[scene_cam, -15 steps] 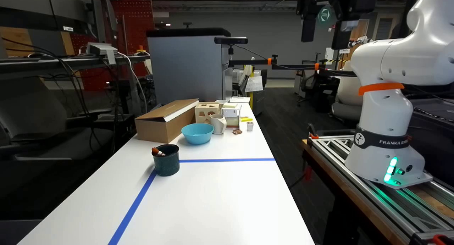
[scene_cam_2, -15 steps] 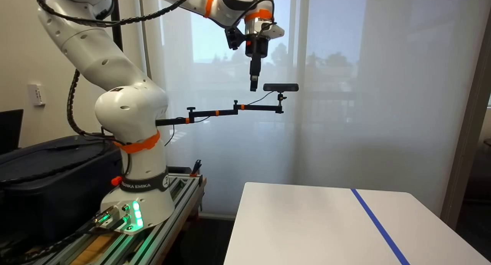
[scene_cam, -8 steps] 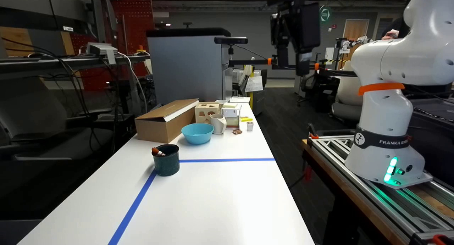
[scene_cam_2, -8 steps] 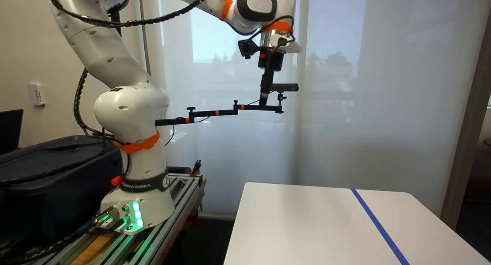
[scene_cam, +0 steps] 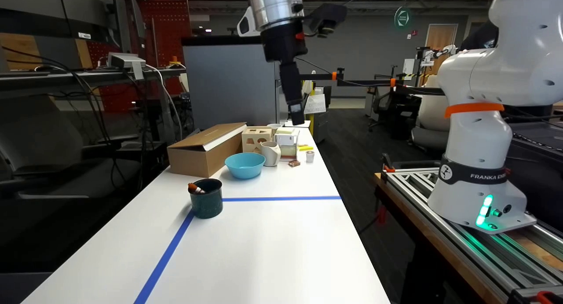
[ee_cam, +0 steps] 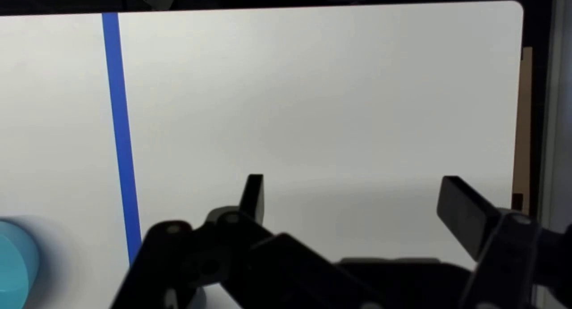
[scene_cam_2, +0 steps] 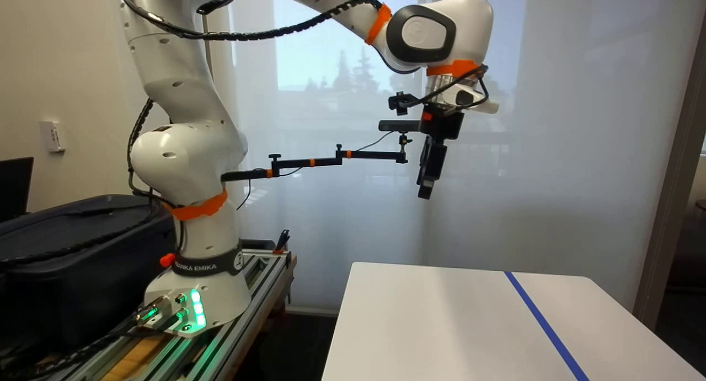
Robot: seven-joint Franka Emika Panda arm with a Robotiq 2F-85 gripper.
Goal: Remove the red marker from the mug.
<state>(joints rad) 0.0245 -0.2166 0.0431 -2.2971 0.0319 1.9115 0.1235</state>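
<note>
Now lower over the table (scene_cam: 281,251), the tool (ee_cam: 351,190), jaws wide apart, red marker (scene_cam: 196,188) still in the mug (scene_cam: 207,205)

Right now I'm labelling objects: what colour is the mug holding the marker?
Dark teal; the mug shows best in an exterior view.

In an exterior view, the marker (scene_cam: 196,188) leans in the mug (scene_cam: 207,205), one end at the rim. Behind the mug on the table (scene_cam: 272,251) stands the box (scene_cam: 190,162), right of it the bowl (scene_cam: 245,167), and behind that, further right, the pitcher (scene_cam: 271,154). The claw (scene_cam: 297,120) hangs above the table.
</note>
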